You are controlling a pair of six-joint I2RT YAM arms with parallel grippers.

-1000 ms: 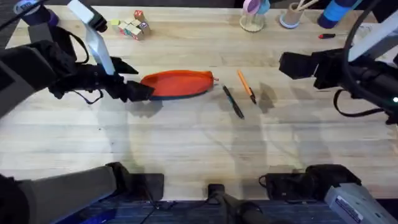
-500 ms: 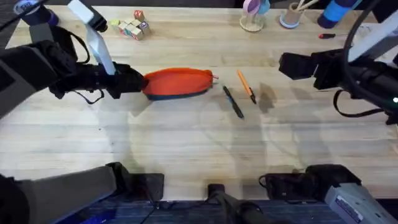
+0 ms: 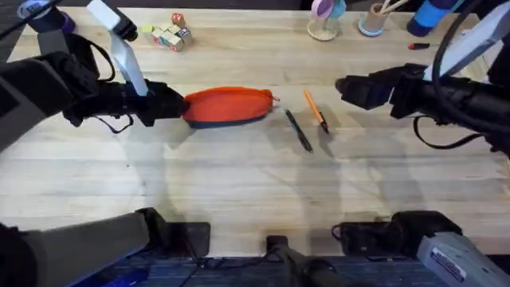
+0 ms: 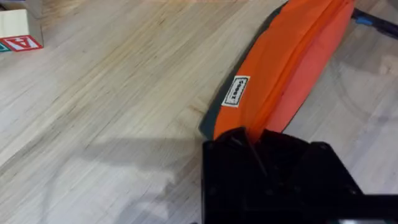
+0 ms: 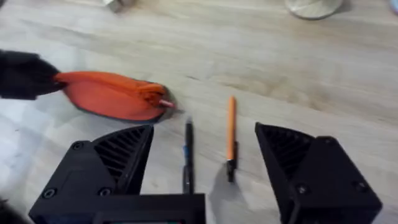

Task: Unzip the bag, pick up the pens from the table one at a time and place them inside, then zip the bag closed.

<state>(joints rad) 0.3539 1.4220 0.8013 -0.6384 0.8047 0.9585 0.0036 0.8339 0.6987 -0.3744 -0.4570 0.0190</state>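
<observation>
I am pinching the left end of the bag with my left gripper, my right gripper gaping empty, zipper unopened, both pens lying right of it on the table.

Pale plank table, orange bag, black pen, orange pen, toy blocks at far edge

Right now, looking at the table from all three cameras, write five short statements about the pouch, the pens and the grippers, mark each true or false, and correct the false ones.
1. The left gripper is shut on the bag. True.
2. The right gripper holds the orange pen. False: it is open, holding nothing.
3. Both pens lie on the table. True.
4. The black pen is inside the bag. False: it lies beside it.
5. The pens cross each other. False: they lie apart.
</observation>
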